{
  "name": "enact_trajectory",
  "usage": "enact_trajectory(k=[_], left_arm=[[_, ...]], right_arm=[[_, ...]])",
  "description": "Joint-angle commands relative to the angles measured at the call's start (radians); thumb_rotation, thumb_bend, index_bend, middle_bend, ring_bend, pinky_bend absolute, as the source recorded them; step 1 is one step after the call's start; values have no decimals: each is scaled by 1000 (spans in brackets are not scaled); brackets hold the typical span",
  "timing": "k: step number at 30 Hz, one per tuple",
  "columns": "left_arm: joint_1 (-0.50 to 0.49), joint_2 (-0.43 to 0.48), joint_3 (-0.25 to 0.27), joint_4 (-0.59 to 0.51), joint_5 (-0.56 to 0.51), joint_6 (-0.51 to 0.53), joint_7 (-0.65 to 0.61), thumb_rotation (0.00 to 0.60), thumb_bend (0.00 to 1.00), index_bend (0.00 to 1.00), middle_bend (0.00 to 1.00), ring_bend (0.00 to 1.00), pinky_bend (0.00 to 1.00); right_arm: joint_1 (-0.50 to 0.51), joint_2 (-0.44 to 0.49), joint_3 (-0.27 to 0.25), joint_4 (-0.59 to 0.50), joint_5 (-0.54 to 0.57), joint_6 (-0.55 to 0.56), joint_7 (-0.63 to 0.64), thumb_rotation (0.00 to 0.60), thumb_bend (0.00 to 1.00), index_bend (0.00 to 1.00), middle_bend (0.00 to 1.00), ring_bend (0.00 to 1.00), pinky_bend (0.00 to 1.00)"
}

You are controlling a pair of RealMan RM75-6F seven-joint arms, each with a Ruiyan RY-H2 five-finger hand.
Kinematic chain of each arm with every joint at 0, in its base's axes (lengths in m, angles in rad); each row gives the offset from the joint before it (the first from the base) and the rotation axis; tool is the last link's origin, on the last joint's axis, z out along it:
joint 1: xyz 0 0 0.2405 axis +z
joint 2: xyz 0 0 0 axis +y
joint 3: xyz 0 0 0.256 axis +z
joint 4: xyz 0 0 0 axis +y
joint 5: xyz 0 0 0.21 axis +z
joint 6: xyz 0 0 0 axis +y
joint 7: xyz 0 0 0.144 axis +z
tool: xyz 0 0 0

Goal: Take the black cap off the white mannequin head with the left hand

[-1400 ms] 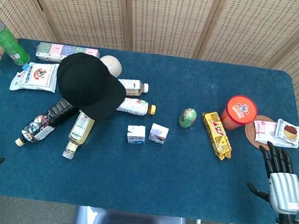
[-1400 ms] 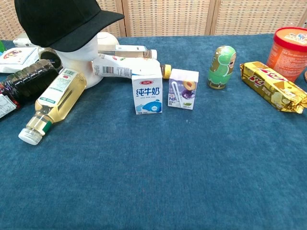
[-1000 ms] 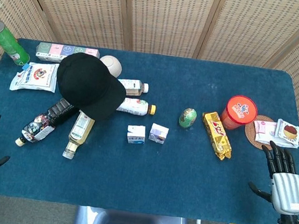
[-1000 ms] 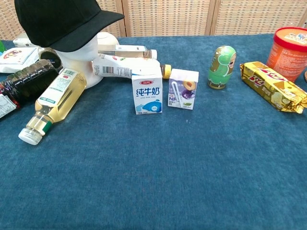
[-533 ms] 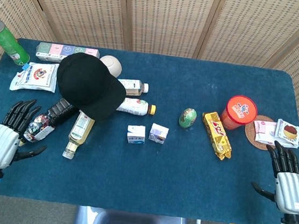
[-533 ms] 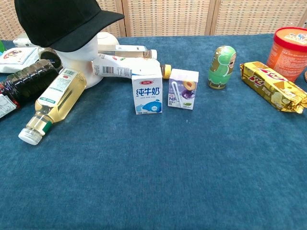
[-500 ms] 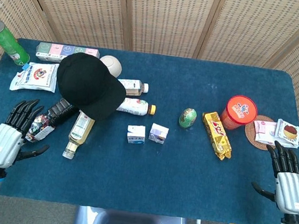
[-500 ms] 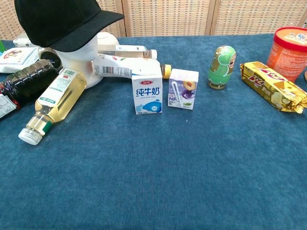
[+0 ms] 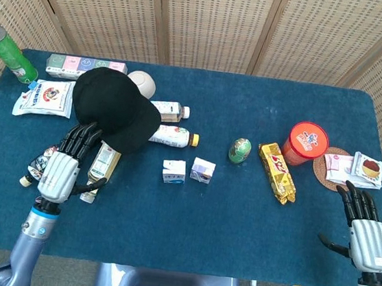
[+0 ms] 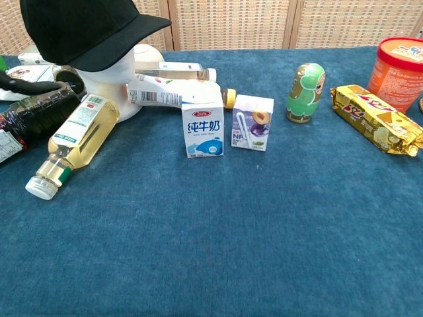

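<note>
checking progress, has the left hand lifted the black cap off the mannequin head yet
No, the black cap sits on the white mannequin head; the left hand is open below it.

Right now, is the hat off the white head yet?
Not yet. The black cap sits on the white mannequin head. The left hand is open, fingertips near the brim, holding nothing. Gripping and lifting the cap is all left. The right hand rests open.

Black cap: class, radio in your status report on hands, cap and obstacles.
Left hand open, fingers near black cap. Right hand open, idle. Cap on white mannequin head. Two lying bottles, pale and dark, under the left hand.
</note>
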State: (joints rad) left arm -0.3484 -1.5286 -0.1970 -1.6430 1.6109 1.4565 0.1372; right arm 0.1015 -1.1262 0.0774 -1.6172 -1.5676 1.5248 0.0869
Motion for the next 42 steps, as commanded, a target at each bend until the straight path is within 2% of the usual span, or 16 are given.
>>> enact_trajectory(k=[1, 6, 12, 16, 27, 33, 42], left_arm=[[-44, -57, -32, 34, -20, -15, 48, 600, 35, 0, 0, 0, 0], [-94, -117, -57, 81, -7, -20, 107, 600, 33, 0, 0, 0, 0], [-140, -152, -88, 117, -71, -71, 196, 600, 34, 0, 0, 0, 0], [-182, -175, -103, 166, -76, -92, 246, 600, 34, 0, 0, 0, 0], [-236, -263, -140, 270, -154, -106, 305, 600, 53, 0, 0, 0, 0], [-251, -296, -142, 312, -181, -99, 283, 600, 103, 0, 0, 0, 0], [-273, -328, -130, 384, -135, -38, 197, 600, 162, 0, 0, 0, 0]], right_arm=[[-1, 3, -1, -1, -2, 3, 7, 600, 0, 0, 0, 0, 0], [-1, 14, -2, -6, -3, 0, 38, 600, 0, 0, 0, 0, 0], [-2, 27, -3, -8, -1, 0, 67, 600, 0, 0, 0, 0, 0], [-2, 34, -12, -20, -17, -1, 84, 600, 0, 0, 0, 0, 0], [-16, 50, -22, -37, -48, 31, 117, 600, 0, 0, 0, 0, 0], [-17, 58, -19, -33, -39, 31, 142, 600, 0, 0, 0, 0, 0], [-14, 62, -22, -30, -41, 25, 162, 600, 0, 0, 0, 0, 0]])
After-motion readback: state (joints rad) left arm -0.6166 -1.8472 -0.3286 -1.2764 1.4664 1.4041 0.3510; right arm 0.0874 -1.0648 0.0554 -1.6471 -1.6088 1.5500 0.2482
